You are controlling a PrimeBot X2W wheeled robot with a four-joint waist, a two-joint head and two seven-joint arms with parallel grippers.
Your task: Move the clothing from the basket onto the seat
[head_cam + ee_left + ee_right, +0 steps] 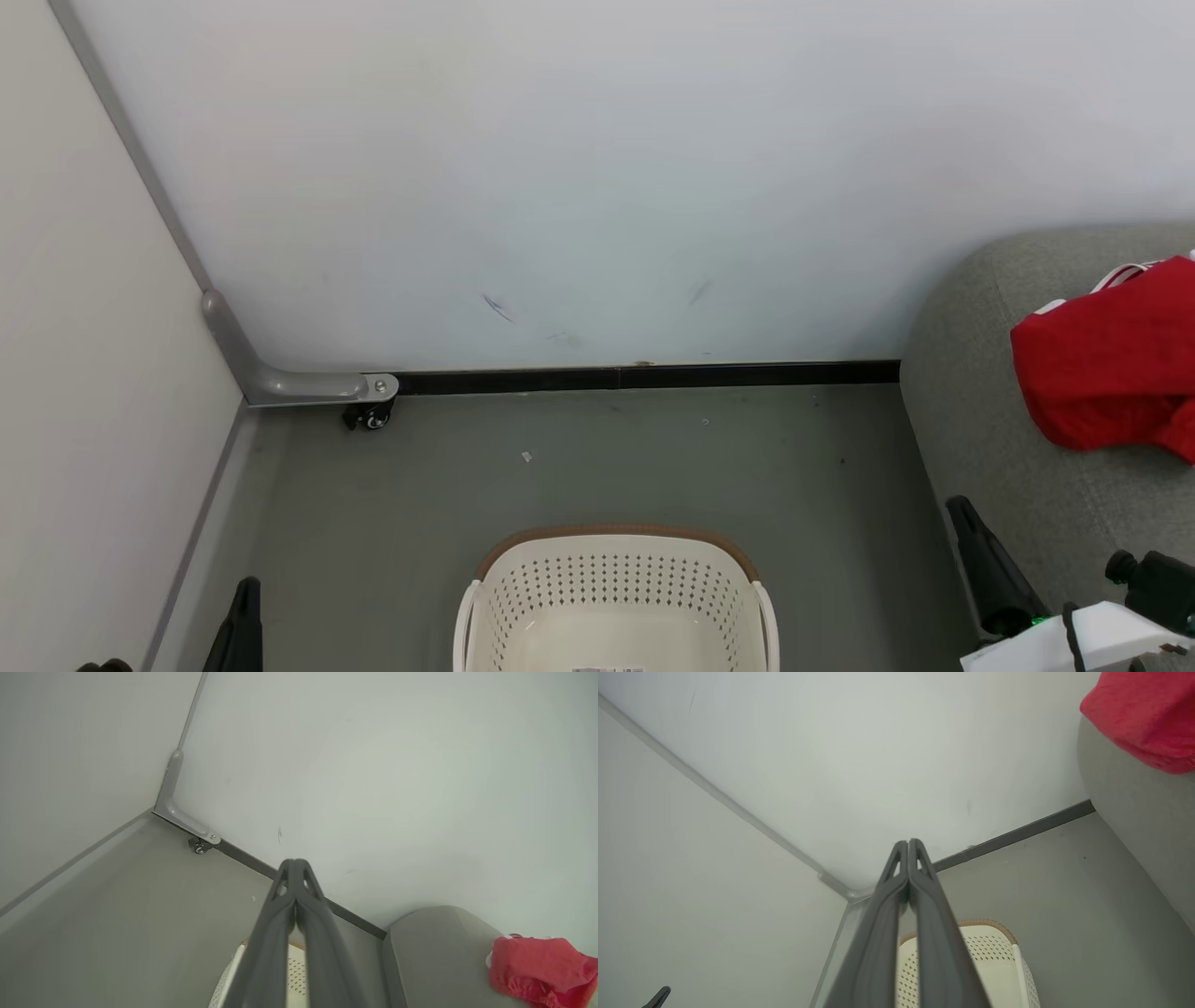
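Head view shows basket's [616,581] label [608,668]; left wrist view, closed left tool [294,862].

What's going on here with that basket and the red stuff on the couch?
A two-armed robot has the job of moving red clothing from a white basket onto a grey seat. The clothing lies on the seat, and the part of the basket in view looks empty. Its left claw and right claw are both shut, holding nothing, one on each side of the basket.
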